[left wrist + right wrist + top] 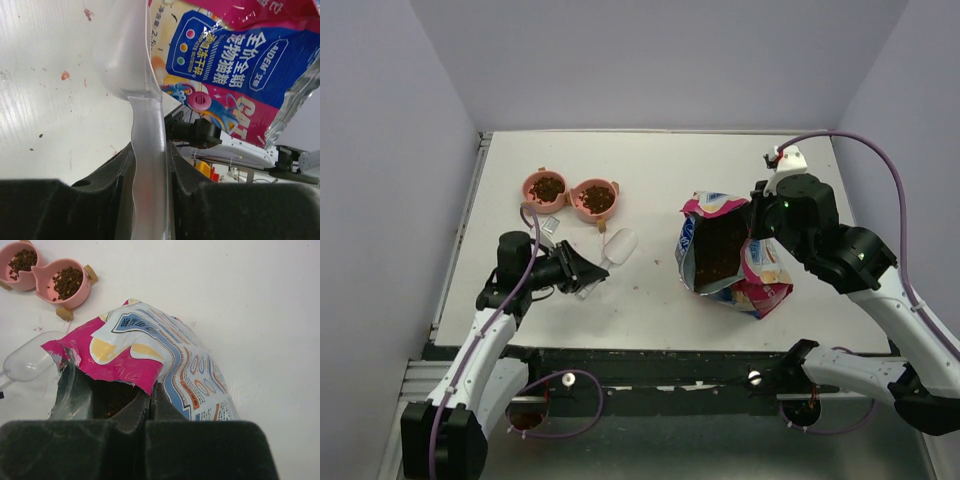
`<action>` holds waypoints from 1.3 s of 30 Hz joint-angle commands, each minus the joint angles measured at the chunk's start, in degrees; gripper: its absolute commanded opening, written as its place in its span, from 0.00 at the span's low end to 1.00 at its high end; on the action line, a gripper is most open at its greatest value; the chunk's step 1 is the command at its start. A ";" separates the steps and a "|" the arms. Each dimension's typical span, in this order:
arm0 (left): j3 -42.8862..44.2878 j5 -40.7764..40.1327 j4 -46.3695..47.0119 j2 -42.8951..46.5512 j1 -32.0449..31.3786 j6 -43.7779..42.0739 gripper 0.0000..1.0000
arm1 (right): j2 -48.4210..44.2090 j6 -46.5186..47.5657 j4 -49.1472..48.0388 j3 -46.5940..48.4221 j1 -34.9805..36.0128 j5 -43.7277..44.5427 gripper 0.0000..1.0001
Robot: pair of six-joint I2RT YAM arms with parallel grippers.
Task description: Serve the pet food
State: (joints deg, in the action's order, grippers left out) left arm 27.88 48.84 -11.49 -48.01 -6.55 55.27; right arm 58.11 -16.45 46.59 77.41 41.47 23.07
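Spillage is looming if right claw (150,392), pinching glossy pink bag (165,355) at three o'clock, slips; left claw (149,150) is clamping clear plastic scoop (126,52).

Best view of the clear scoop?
Left wrist: the clear scoop is close up, handle clamped in the left arm's jaws. Top external shows it whole but small; right wrist catches only its bowl at the left edge.

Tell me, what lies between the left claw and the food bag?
Top view: the clear scoop held by the left gripper, then bare table up to the bag.
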 commanded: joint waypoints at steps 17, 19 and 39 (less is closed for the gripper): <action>-14.34 -3.93 9.38 -4.19 -5.23 0.63 0.00 | -0.71 -3.06 -7.83 4.16 0.27 -3.29 0.01; -14.52 -3.66 9.38 -6.21 -5.23 0.55 0.00 | -1.06 -3.41 -7.92 3.72 0.27 -3.38 0.01; -4.15 -17.89 -14.70 -17.12 -5.23 -9.21 0.48 | -1.24 -3.85 -7.39 3.28 0.27 -3.82 0.00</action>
State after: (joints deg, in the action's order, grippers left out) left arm 23.59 40.36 -14.09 -62.39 -11.84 48.47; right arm 58.43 -19.46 47.03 77.73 41.47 21.26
